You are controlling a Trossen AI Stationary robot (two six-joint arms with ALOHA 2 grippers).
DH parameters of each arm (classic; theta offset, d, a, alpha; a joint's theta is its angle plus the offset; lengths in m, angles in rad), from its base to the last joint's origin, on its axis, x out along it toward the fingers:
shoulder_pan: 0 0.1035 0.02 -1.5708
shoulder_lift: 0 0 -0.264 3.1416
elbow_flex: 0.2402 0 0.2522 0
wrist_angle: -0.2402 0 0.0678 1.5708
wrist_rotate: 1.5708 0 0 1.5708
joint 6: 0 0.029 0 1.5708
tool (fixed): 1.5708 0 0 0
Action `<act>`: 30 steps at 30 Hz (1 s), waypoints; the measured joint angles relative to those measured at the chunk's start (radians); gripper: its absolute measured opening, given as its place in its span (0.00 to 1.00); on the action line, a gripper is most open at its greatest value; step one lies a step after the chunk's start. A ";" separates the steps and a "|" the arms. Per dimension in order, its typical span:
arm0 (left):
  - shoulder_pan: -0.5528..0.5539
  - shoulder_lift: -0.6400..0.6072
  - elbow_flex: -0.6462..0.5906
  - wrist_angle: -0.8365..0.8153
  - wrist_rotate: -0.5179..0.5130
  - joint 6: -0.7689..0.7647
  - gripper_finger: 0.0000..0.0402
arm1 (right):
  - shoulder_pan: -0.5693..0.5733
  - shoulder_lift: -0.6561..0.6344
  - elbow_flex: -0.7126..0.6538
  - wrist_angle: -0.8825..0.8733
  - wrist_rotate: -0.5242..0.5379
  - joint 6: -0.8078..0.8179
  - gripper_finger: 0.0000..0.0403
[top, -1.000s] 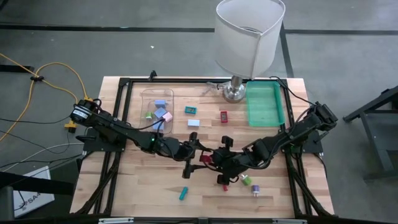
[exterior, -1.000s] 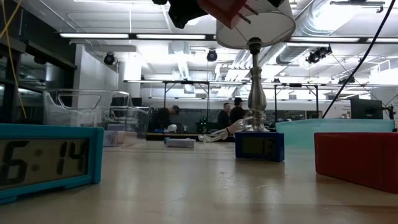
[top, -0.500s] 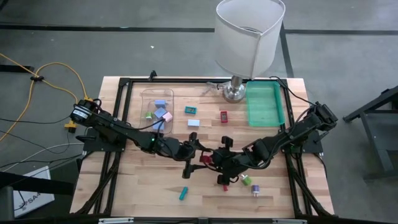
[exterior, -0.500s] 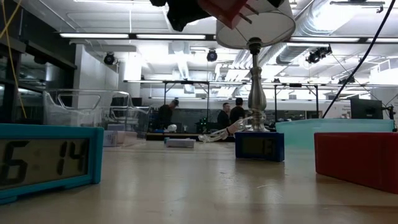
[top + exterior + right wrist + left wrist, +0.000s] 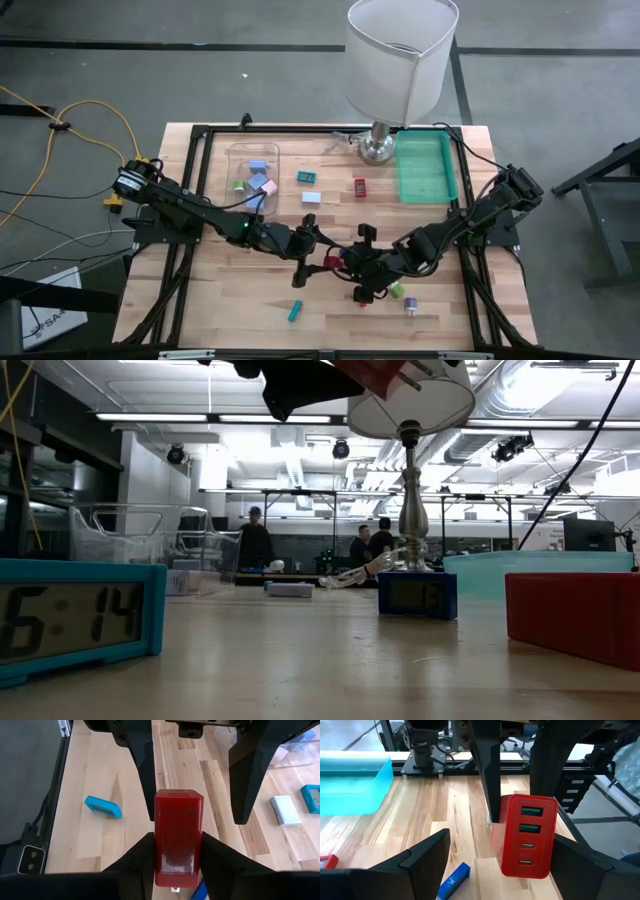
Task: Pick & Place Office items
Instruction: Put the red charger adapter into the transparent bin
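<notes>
Right claw holding still, gripping red charger; left claw wide.

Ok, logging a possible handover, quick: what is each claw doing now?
Left claw: open, empty, facing the red plastic USB charger block.
Right claw: shut on the charger block.

Work surface: a light wooden table with a black frame around its edge. Resting directly on it: a clear plastic bin toward the left rear, a green tray toward the right rear, and the lamp base between them (white shade overhead). Loose items on the boards: a teal clock, a white block, a red clock, a teal piece near the front edge, a green piece and a purple-topped piece close together.
</notes>
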 joint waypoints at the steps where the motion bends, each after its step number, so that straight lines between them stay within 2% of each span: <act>1: 0.000 0.000 0.000 0.000 0.000 0.000 0.75 | -0.001 0.000 0.000 0.000 0.000 0.000 0.29; 6: 0.000 0.000 0.000 0.000 0.000 0.000 0.71 | -0.001 0.000 0.000 0.000 0.000 0.000 0.28; 15: -0.001 0.000 0.000 0.001 0.003 0.001 0.54 | -0.001 0.000 0.000 -0.003 0.005 0.001 0.28; 30: -0.002 0.000 0.000 0.001 0.005 0.036 0.32 | -0.001 0.000 0.000 -0.003 0.004 0.006 0.28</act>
